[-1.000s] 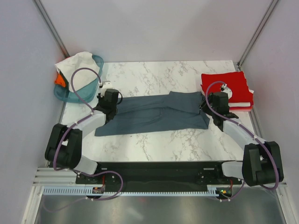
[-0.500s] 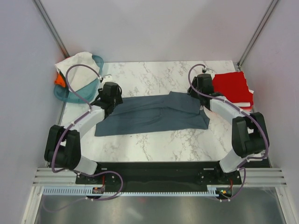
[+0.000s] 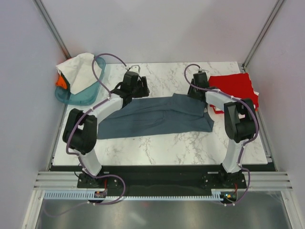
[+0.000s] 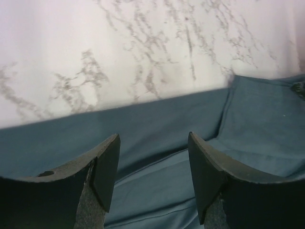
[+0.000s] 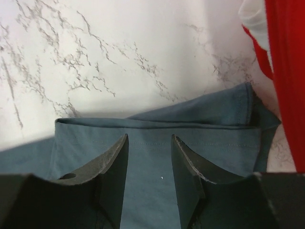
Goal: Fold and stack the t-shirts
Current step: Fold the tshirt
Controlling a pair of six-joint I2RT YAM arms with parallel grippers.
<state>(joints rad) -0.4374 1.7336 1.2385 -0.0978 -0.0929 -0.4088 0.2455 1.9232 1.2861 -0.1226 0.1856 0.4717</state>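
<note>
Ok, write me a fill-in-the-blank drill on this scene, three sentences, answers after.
1. The red shirt lies folded at the ____ end of the table.
2. Over the blue shirt, the left pincer and the right pincer are both ____.
3. The basket stands at the table's ____ end.
Missing words: right; open; left.

Bare marble runs along the desk's far edge between my left gripper and right gripper, and again along the near edge. The slate blue-grey t-shirt spans the middle. The red t-shirts fill the far right corner and the teal basket the far left.
</note>
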